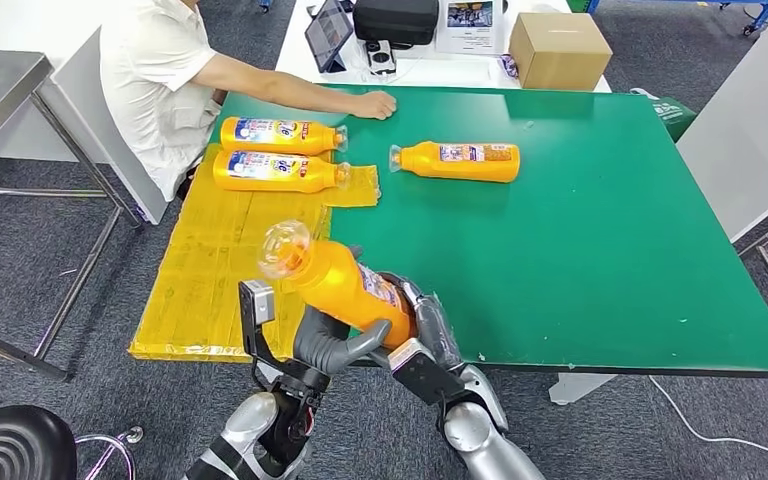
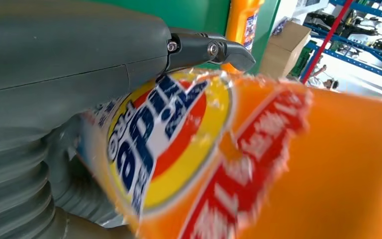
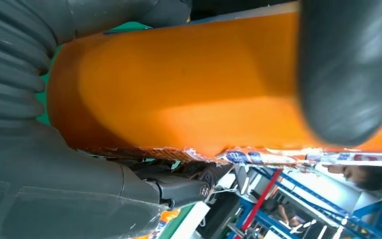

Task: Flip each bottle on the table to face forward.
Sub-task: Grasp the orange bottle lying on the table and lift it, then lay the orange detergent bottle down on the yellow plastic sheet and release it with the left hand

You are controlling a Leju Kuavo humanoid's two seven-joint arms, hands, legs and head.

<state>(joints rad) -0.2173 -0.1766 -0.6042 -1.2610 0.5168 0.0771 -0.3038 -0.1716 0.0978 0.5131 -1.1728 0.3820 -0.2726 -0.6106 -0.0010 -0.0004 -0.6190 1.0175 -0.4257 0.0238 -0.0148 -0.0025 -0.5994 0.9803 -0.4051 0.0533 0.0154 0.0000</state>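
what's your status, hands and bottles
Both robot hands, left and right, grip one orange bottle, lifted. Three bottles lying flat beyond. Person's hand on table's far edge.

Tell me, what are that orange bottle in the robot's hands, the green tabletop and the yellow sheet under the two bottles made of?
The held bottle looks like glossy orange plastic with a clear cap and a printed film label, torn at its edge. The green tabletop seems a matte rubbery or vinyl mat; hard to be sure. The yellow sheet looks like glossy plastic tape or film, with seams and wrinkles.
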